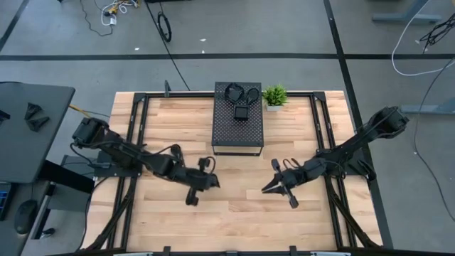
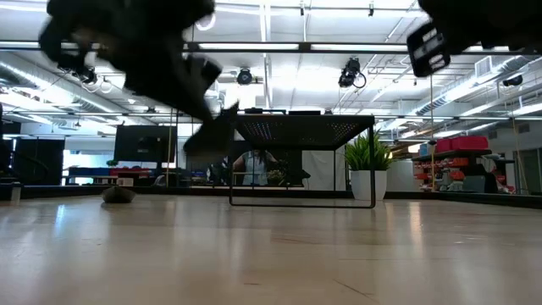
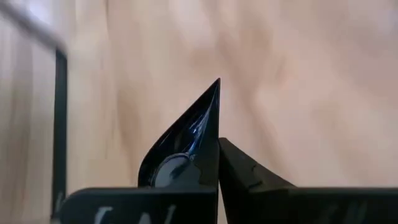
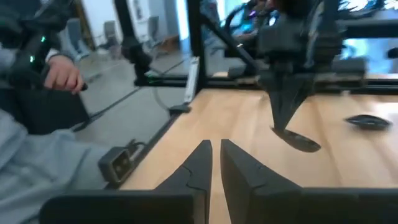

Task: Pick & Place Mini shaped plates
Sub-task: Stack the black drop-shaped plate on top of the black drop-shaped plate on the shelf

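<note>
The left gripper [image 1: 211,180] hangs above the wooden worktop [image 1: 234,213], in front of the black perforated box [image 1: 238,129]. Its fingers [image 3: 249,180] are pressed together on a glossy black leaf-shaped plate [image 3: 186,143], pinched at its wide end so that the pointed tip sticks out ahead of the gripper. In the right wrist view the same plate [image 4: 295,140] hangs clear of the wood beneath the left gripper [image 4: 283,127], with a second small black plate [image 4: 367,121] lying flat on the worktop further off.

The right gripper [image 1: 271,187] waits over the worktop, facing the left one and well apart from it. Its fingers [image 4: 193,171] stand only a narrow slit apart with nothing between them.

More small black plates [image 1: 240,96] rest on top of the box, and a small green potted plant [image 1: 274,97] stands just beside it. A person's hand [image 4: 62,73] shows beyond the worktop's edge.
</note>
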`<state>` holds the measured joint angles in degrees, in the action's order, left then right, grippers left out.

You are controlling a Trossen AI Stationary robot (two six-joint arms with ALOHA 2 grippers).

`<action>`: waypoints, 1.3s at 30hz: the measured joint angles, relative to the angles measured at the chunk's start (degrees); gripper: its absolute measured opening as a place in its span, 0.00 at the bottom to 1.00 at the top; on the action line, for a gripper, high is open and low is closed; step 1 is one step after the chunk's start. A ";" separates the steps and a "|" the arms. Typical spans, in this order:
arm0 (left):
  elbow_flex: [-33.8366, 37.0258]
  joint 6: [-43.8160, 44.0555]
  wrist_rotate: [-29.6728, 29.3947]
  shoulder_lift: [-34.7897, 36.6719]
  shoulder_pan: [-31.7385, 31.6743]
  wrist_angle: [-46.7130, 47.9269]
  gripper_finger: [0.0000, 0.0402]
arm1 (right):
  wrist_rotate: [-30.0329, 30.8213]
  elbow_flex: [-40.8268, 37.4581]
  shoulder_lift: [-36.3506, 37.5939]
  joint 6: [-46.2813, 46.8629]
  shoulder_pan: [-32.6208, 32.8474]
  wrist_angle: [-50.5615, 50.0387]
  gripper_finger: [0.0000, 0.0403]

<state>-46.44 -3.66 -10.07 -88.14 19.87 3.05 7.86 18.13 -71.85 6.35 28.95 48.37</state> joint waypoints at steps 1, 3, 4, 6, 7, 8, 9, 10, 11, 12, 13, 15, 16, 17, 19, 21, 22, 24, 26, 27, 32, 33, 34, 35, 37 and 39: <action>-0.47 -0.01 0.05 0.00 0.70 -2.41 0.01 | -1.02 1.58 0.00 -0.02 0.00 -2.26 0.10; -1.25 -0.31 0.61 0.00 1.72 -7.41 0.00 | -2.51 5.53 0.00 -0.65 0.00 -8.77 0.11; -1.61 -0.39 1.18 0.00 2.02 -9.67 0.00 | -2.98 7.82 0.00 -1.32 0.00 -12.74 0.12; -2.20 -0.42 2.48 0.00 2.28 -13.97 0.00 | -3.89 12.83 -0.01 -3.03 0.00 -20.98 0.16; -2.53 -0.42 3.58 -0.02 2.26 -15.51 0.00 | -4.24 15.34 -0.10 -4.04 -0.03 -24.80 0.18; -2.93 -0.38 4.47 -0.24 2.26 -16.84 0.00 | -4.40 17.67 -0.33 -5.27 -0.12 -27.64 0.20; -3.40 -0.35 5.14 -0.53 2.26 -17.67 0.00 | -4.52 19.92 -0.68 -6.53 -0.33 -30.05 0.23; -3.87 -0.41 5.81 -0.86 2.26 -18.09 0.00 | -4.49 21.83 -1.13 -7.71 -0.55 -32.08 0.26; -4.43 -0.49 6.75 -1.39 2.26 -18.72 0.00 | -4.48 23.51 -1.92 -9.00 -0.89 -33.25 0.28; -5.09 -1.02 7.99 -2.01 2.26 -19.60 0.00 | -4.48 24.95 -2.79 -10.41 -1.28 -33.90 0.31; -5.71 -1.67 9.25 -2.52 2.26 -19.65 0.00 | -4.47 25.82 -3.71 -11.85 -1.65 -34.06 0.33; -7.03 -2.86 11.10 -3.78 2.26 -19.81 0.00 | -4.84 27.50 -6.21 -14.19 -2.59 -34.28 0.38; -7.60 -3.09 11.60 -4.40 2.26 -19.57 0.00 | -5.82 27.97 -7.27 -15.27 -3.08 -34.39 0.39; -8.22 -3.22 11.98 -4.87 2.26 -19.57 0.00 | -7.28 28.43 -8.49 -16.16 -3.68 -34.41 0.41; -9.11 -3.23 13.15 -5.47 2.25 -19.53 0.00 | -10.22 29.22 -10.92 -17.33 -4.54 -33.15 0.43; -9.72 -3.49 13.59 -5.84 2.24 -19.87 0.00 | -11.96 29.66 -13.23 -17.39 -5.04 -30.93 0.43; -9.80 -3.48 13.63 -5.84 2.24 -19.58 0.01 | -12.37 29.81 -14.21 -17.39 -5.30 -29.71 0.43; -9.92 -3.54 13.69 -5.84 2.24 -19.75 0.00 | -12.43 29.81 -15.79 -17.47 -5.43 -27.72 0.43; -9.89 -3.62 13.67 -5.84 2.24 -19.93 0.00 | -12.43 29.81 -17.04 -17.61 -5.72 -26.12 0.42; -9.88 -3.65 13.69 -5.84 2.24 -19.97 0.00 | -12.44 29.80 -17.40 -17.63 -5.74 -26.02 0.42; -9.88 -3.63 13.59 -5.84 2.18 -20.06 0.01 | -13.42 29.81 -18.95 -17.64 -6.19 -23.84 0.38; -9.86 -3.65 13.47 -5.84 2.15 -20.31 0.01 | -14.20 29.81 -19.12 -17.64 -6.27 -23.93 0.37; -9.86 -3.68 13.47 -5.84 2.15 -20.57 0.01 | -14.81 29.81 -19.35 -17.65 -6.29 -23.68 0.36; -9.86 -4.08 13.47 -5.84 2.15 -20.64 0.01 | -15.19 29.81 -19.54 -17.68 -6.28 -23.60 0.35; -9.86 -4.76 13.46 -5.84 2.17 -20.39 0.01 | -15.32 29.81 -19.76 -17.91 -6.27 -23.64 0.31; -9.86 -4.82 13.47 -5.84 2.10 -20.47 0.01 | -15.34 29.81 -19.76 -18.03 -6.27 -23.42 0.27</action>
<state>-56.29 -8.48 3.39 -93.97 21.97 -17.42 -7.49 47.94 -91.61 -11.68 22.68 24.95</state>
